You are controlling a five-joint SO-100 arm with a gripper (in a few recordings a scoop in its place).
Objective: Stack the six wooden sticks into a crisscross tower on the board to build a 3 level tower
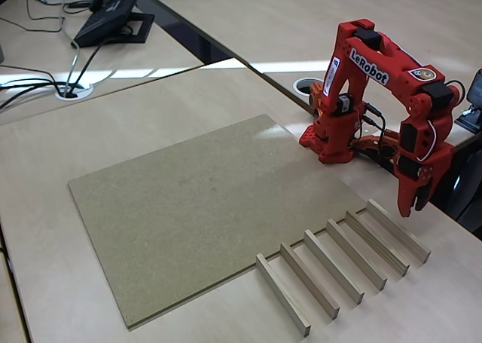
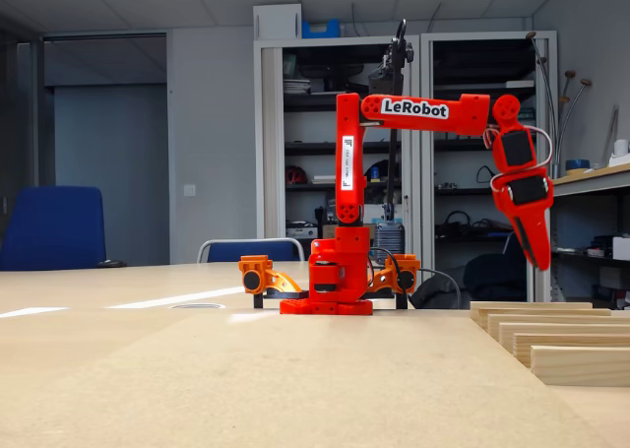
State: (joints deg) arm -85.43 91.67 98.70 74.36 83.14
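Observation:
The tan board (image 1: 188, 207) lies flat in the middle of the desk with nothing on it. Six pale wooden sticks (image 1: 343, 260) lie side by side in a slanted row on the desk, just off the board's right corner; in the low fixed view their ends (image 2: 556, 335) show at the right. My red gripper (image 1: 413, 209) points down and hangs a little above the far end of the row, over the rightmost stick (image 1: 398, 231). Its fingers stand slightly apart with nothing between them. From the side the gripper (image 2: 540, 261) is clear of the sticks.
The arm's base (image 1: 331, 136) sits by the middle of the board's far right edge, beside a round cable hole (image 1: 305, 85). A desk phone (image 1: 113, 15) and cables lie at the far left. The desk's right edge runs close behind the sticks.

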